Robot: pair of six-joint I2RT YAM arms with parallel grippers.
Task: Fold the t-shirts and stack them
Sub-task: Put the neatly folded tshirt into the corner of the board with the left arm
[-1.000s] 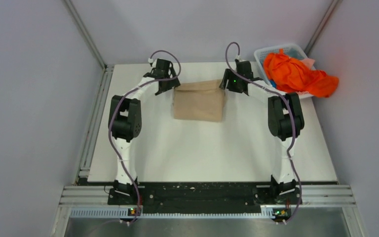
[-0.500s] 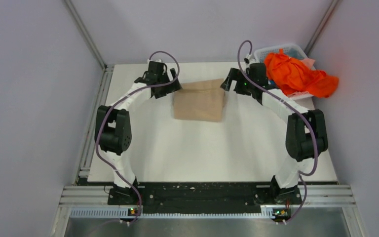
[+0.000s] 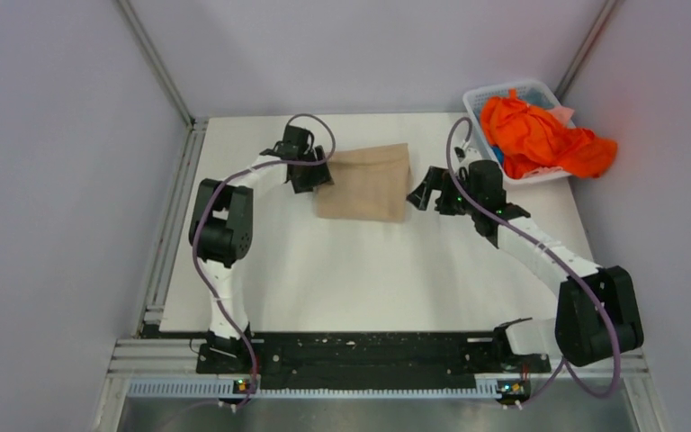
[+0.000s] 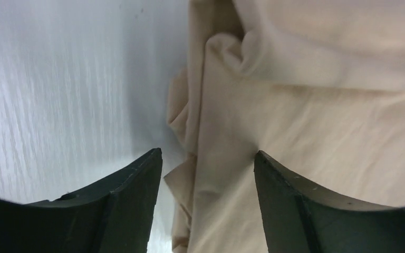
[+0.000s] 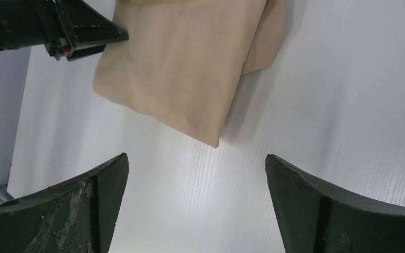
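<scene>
The tan t-shirt [image 3: 364,183] lies folded into a neat rectangle at the far middle of the table [image 3: 369,270], so this fold looks essentially done, while the orange t-shirts [image 3: 540,135] sit bunched in the white basket [image 3: 484,93] at the far right corner. The left fingers [image 3: 317,174] stand apart astride the shirt's rumpled left edge, not clamped; whether their tips brush the cloth I cannot quite tell. The right fingers [image 3: 423,192] are spread wide and empty, hovering just right of the shirt. Next, probably, tidy that left edge or fetch an orange shirt, which calls for reaching to the basket.
</scene>
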